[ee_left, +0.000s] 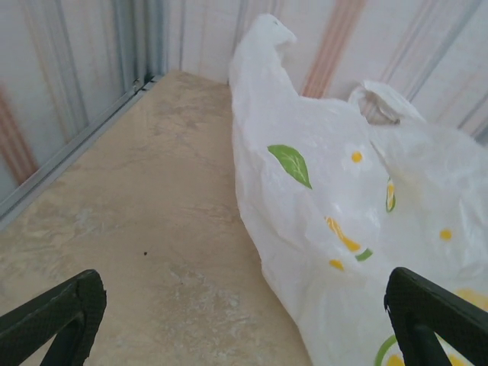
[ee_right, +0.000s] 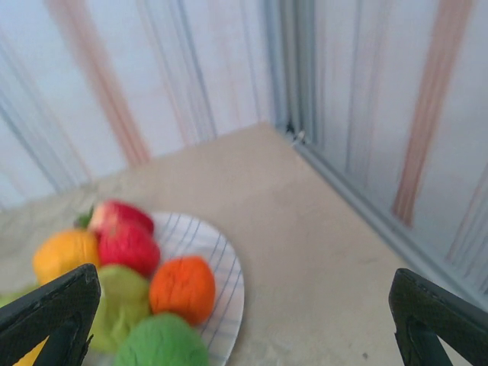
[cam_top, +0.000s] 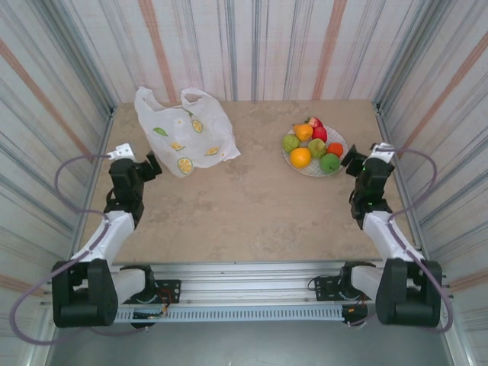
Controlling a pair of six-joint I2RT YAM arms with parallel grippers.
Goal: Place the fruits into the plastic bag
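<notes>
At left of the bench: left fingers spread wide, nothing between them. They sit well above the bench, just beside the near-left edge of the bag. Left wrist view has both tips at the bottom corners, with the bag ahead and to the right. Whether the right-hand tip touches the plastic, cannot tell.

The bag lies slumped and crinkled at back left. It is white with green leaves and lemon slices printed on it. Its two loop handles point toward the back wall. Cannot tell if the mouth is open.

Mid-bench is bare stone-pattern surface between the bag and the plate, and the two are well apart.

Back right: fruits are heaped on the plate, which is white with thin grid lines. Eight counted — three green, two red and three orange, one of those more yellow. All are bunched together and touching.

Far right: right fingers are also wide apart and empty, just beside the plate's right rim. Right wrist view puts the plate low and left, with an orange and a green fruit nearest the camera.
</notes>
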